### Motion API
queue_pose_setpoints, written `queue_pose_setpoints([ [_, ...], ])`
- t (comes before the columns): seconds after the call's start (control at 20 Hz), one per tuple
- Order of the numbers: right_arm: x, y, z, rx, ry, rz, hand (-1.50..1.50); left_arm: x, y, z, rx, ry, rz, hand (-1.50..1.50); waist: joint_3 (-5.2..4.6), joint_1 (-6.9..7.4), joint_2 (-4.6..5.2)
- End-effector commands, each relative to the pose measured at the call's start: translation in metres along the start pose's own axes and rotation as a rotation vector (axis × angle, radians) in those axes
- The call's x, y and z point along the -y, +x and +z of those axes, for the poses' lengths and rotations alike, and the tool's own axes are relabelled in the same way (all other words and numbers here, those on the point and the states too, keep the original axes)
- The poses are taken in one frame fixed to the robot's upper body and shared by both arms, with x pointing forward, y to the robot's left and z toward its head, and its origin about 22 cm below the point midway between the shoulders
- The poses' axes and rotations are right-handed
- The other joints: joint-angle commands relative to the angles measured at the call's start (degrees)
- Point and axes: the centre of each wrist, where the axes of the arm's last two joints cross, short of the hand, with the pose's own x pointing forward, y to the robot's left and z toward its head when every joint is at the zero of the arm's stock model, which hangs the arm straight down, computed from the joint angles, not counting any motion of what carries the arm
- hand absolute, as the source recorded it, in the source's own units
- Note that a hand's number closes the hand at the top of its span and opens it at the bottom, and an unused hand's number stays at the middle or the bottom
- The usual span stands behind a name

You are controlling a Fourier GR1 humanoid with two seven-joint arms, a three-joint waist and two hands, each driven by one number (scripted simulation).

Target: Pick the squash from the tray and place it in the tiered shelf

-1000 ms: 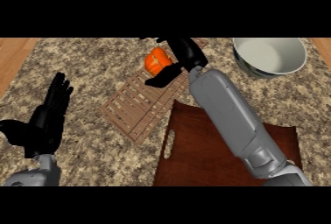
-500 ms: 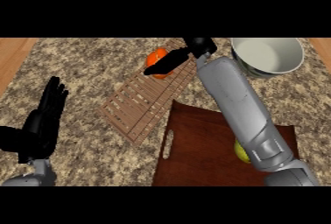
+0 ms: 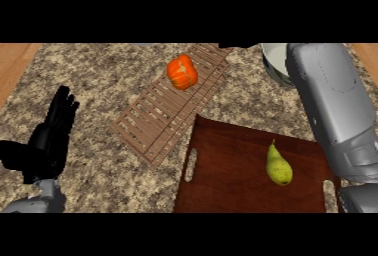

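We see the orange squash (image 3: 181,72) lying on the slatted wooden shelf (image 3: 166,112) beside the dark tray (image 3: 229,170), our left robot hand (image 3: 46,140) resting with straight fingers, our right robot hand hidden from us.

Speckled granite counter (image 3: 96,75), wooden edges (image 3: 15,65)

Kitchen — speckled granite counter (image 3: 111,80) | wooden edging at the far sides | dark wood tray (image 3: 236,170) carrying a pear (image 3: 278,166) | slatted wooden shelf (image 3: 170,107) | pale pot (image 3: 275,65) at the back — food-prep territory
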Motion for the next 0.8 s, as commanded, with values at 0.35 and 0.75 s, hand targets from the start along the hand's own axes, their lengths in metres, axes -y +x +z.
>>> queue_pose_setpoints([
  [0.35,0.142,-0.022,0.036,-0.068,-0.007,-0.023,-1.50,-0.010,0.008,-0.014,0.004,-0.023,0.011,0.00,0.01,0.44,0.30],
  [0.75,0.174,-0.047,0.051,-0.037,0.008,-0.044,-1.50,0.020,-0.007,0.002,0.021,-0.039,0.014,0.00,0.04,1.58,0.63],
])
